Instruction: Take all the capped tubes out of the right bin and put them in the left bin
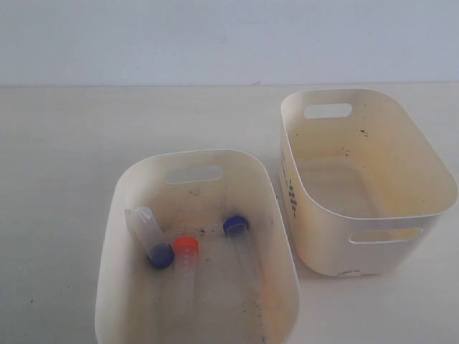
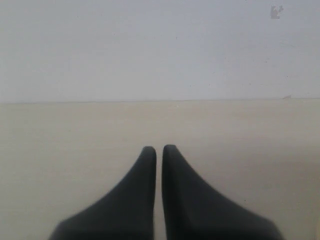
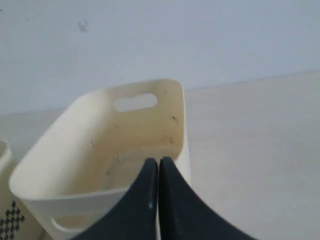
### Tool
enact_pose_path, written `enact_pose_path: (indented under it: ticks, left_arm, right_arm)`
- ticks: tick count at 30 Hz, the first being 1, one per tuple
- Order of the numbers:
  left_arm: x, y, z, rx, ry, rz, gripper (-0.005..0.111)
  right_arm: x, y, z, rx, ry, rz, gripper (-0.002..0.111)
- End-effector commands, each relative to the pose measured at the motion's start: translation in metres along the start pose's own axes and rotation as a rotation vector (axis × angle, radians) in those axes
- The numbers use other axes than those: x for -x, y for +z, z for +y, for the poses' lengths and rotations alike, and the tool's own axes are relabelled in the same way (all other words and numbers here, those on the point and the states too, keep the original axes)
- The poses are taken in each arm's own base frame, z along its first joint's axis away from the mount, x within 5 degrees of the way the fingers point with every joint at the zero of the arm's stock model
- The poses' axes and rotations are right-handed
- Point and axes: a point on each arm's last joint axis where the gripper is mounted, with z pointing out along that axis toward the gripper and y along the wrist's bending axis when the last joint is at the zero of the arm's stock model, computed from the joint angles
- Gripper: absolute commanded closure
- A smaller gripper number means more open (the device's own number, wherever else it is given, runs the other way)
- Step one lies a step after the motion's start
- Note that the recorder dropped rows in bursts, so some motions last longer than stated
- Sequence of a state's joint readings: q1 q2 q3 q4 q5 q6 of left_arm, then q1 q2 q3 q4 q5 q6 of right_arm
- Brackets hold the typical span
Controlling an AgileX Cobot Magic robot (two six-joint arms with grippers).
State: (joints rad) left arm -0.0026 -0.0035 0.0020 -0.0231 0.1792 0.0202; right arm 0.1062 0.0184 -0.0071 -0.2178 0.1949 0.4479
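As viewed from the exterior camera, shows the left bin (image 1: 195,153) and the right bin (image 1: 326,240) standing close together, yet apart, on a pale table (image 1: 57,179) before a plain light wall (image 1: 215,36). Places three capped tubes on the grimy, black-specked floor of the left bin: a blue-capped tube (image 1: 149,236) lying aslant near the bin's left wall with its cap toward the middle of the floor, an orange-capped tube (image 1: 185,269) lying just beside it with its cap close to that blue cap, and a second blue-capped tube (image 1: 240,240) lying a little further right with its cap toward the far handle slot. Presents the right bin upright, with oval handle slots in its far and near walls, dark printed marks on the outer side facing the left bin, and a few dark specks on its inner walls. As rendered by the left wrist camera, finds the left gripper (image 2: 158,149) over bare table, with fingers drawn together to a hairline slit and clasping nothing. As rendered by the right wrist camera, finds the right gripper (image 3: 158,161) fully clenched and empty, poised close to the rim of the right bin (image 3: 80,145), with the slotted wall beyond.
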Motion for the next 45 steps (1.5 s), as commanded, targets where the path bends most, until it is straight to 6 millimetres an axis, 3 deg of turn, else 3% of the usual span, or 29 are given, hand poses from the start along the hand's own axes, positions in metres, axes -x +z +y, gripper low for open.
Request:
enact_pose_path:
  ticks: [1, 45]
  left_arm:
    - [0.0012, 0.0001, -0.0004, -0.008, -0.007, -0.006, 0.103]
    - [0.0012, 0.0001, -0.0004, -0.008, -0.007, -0.006, 0.103]
  right_arm:
    - [-0.0186, -0.0028, -0.0088, -0.092, -0.005, 0.178, 0.108]
    - [-0.0185, -0.0027, -0.0079, -0.084, 0.017, 0.177, 0.108]
